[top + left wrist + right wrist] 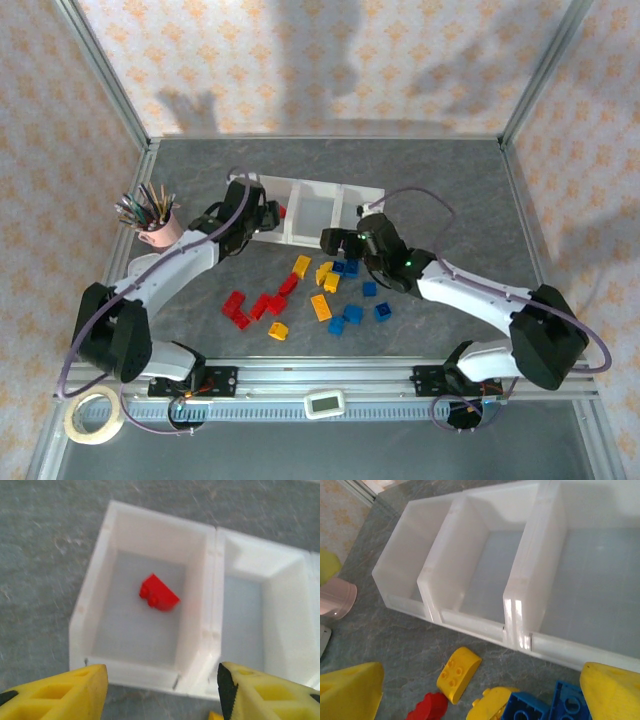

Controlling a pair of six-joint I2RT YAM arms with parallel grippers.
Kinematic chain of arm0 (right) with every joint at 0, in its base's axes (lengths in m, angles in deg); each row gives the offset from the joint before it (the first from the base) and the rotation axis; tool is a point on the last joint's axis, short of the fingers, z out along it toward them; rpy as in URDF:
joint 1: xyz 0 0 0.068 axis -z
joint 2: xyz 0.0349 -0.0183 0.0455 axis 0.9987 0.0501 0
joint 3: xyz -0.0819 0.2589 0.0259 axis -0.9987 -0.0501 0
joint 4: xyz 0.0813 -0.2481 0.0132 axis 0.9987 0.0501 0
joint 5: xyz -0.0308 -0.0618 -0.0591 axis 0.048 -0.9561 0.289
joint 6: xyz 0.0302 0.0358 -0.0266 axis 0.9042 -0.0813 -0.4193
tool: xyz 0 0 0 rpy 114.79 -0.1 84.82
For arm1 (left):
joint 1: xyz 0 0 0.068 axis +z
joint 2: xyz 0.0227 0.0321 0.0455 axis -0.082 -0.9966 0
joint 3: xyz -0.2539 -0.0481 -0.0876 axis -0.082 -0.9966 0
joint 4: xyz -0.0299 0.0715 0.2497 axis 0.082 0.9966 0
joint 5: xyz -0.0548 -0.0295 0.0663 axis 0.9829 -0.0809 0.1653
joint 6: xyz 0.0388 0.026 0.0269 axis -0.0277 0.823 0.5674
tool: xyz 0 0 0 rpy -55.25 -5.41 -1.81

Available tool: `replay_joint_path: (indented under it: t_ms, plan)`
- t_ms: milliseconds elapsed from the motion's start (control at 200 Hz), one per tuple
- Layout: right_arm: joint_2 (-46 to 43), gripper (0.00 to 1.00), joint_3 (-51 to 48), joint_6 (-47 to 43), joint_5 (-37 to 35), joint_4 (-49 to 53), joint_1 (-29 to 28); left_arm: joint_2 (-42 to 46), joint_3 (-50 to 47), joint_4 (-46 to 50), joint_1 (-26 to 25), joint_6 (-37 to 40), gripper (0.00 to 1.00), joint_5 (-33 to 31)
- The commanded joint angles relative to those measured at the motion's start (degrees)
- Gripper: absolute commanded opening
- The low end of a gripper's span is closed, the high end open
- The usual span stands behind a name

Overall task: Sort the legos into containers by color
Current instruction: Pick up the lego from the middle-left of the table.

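Just off the near-left corner of the table (pixel 450 190) lies one roll of tape (pixel 95 417); farther back, by the left edge, stands one pink cup (pixel 158 228) of pencils. The left gripper (pixel 162 690) hangs at the near wall of the tray's left compartment, its jaws wide with nothing between them. The tray (pixel 322 184), one white piece with three joined oblong compartments, sits toward the far edge around the middle of the table; one red brick (pixel 158 593) lies on the floor of its left compartment. In front of the tray the loose legos spread in a band on the bare table: about five red bricks (pixel 260 305) to the left, five yellow bricks (pixel 320 307) in the middle, about six blue bricks (pixel 353 314) to the right, several touching. The right gripper (pixel 330 240) hovers over the band's far edge, just before the tray's right compartment, jaws wide and holding nothing; its wrist view shows one rounded yellow brick (pixel 459 674) lying near the tray's front wall.
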Motion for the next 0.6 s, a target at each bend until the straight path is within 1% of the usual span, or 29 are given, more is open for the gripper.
replay_joint_path:
  t_ms: [0,55,195,245,275,340,435,596]
  plan:
    - [-1.8,1.0,-3.35,2.57,1.64,0.16,-0.8,3.56,-3.85,1.06,-3.39,-1.57,0.64,0.88]
    - [-2.68,1.0,-5.08,3.48,2.16,-0.79,-1.1,5.43,-6.26,0.74,-5.48,-2.5,0.64,0.9]
    - [-7.16,1.0,-11.75,5.57,4.09,-6.83,-1.47,8.41,-11.13,-0.56,-9.87,-3.53,0.64,4.03]
    - [-7.52,1.0,-13.67,5.86,4.1,-8.2,-1.52,8.69,-12.15,-0.54,-11.07,-3.67,0.64,4.84]
    - [-9.25,1.0,-14.64,5.82,4.18,-8.89,-1.54,8.47,-12.67,-0.4,-11.76,-3.88,0.63,5.4]
    - [-10.03,1.0,-16.46,5.85,4.05,-9.76,-1.56,7.83,-13.84,-0.75,-13.51,-3.92,0.64,6.59]
    - [-10.16,1.0,-18.34,6.27,4.45,-10.88,-1.56,6.06,-14.6,-0.56,-15.48,-3.47,0.64,6.28]
    - [-10.35,1.0,-19.11,6.02,5.22,-12.47,-1.82,2.01,-14.37,-0.09,-16.06,-3.25,0.64,4.2]
